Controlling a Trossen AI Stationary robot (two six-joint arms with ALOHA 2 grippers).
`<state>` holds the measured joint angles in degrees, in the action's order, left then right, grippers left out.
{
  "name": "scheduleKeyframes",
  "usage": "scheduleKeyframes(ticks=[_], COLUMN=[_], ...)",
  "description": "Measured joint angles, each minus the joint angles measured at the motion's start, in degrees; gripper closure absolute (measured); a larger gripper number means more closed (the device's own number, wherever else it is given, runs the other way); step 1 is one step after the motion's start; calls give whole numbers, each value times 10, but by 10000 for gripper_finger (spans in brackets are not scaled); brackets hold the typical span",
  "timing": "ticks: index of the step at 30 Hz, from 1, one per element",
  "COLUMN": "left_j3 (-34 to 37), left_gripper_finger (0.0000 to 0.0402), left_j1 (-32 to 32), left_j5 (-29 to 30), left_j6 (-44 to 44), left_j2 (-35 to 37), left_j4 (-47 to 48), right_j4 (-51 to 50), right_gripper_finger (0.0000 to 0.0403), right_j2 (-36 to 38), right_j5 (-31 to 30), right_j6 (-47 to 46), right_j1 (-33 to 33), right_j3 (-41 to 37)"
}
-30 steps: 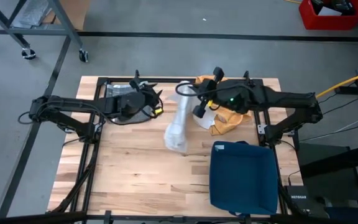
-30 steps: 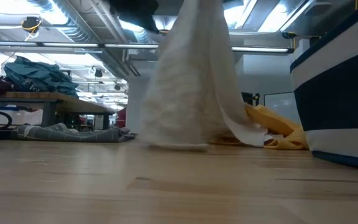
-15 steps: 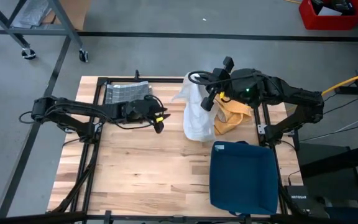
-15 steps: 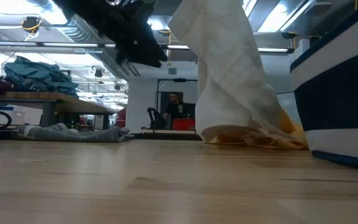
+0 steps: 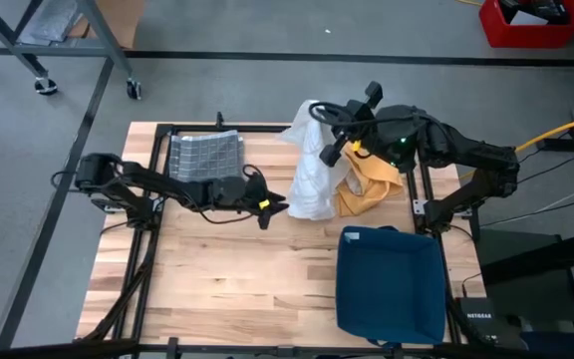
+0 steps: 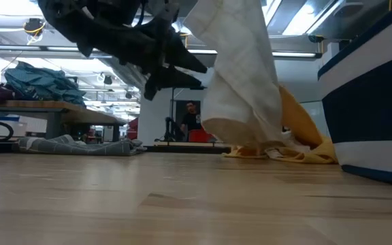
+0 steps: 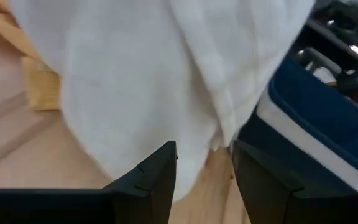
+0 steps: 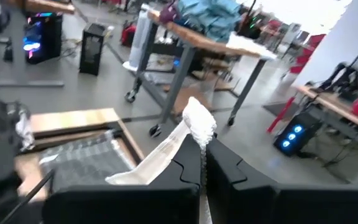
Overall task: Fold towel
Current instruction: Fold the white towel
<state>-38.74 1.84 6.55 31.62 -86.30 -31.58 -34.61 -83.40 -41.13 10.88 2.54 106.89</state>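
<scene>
**Q:** Near the table's far edge, what is shown, and what might fail?

**A:** Right gripper (image 5: 319, 108), jaws closed on a corner of the white towel (image 5: 312, 179), holds it hanging; the lower folds hang just above the wooden table (image 5: 227, 269), partly against a yellow cloth (image 5: 365, 189). Left gripper (image 5: 275, 209), jaws parted and holding nothing, sits just beside the towel's lower edge. Judged risks: the pinch is on a small tuft, as the right wrist view shows, so a tug from the left could pull it free; the left fingers (image 7: 157, 177) could also close on a bunched fold, not a single corner, or catch the yellow cloth beneath.

**Q:** What room is there to spread it?

**A:** Open board lies toward the near-left of the table. A blue bin (image 5: 389, 284) takes the near-right corner, close to the towel, and a grey checked cloth (image 5: 205, 155) lies at the far left. The towel hangs near the far edge, so spreading looks safest toward the near-left.
</scene>
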Motion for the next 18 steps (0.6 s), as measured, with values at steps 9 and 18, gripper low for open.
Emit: scheduleKeyframes(ticks=[9, 18], left_j3=[-1, -2], left_gripper_finger=[254, 254], left_j1=[-29, -34], left_j5=[-1, 1], left_j6=[-1, -34], left_j2=[-59, -87], left_j4=[-141, -156], right_j4=[79, 128], right_gripper_finger=[398, 397], right_j2=[-1, -1], right_j5=[-9, -6], right_j6=[16, 32], right_j1=[-19, -27], right_j3=[0, 0])
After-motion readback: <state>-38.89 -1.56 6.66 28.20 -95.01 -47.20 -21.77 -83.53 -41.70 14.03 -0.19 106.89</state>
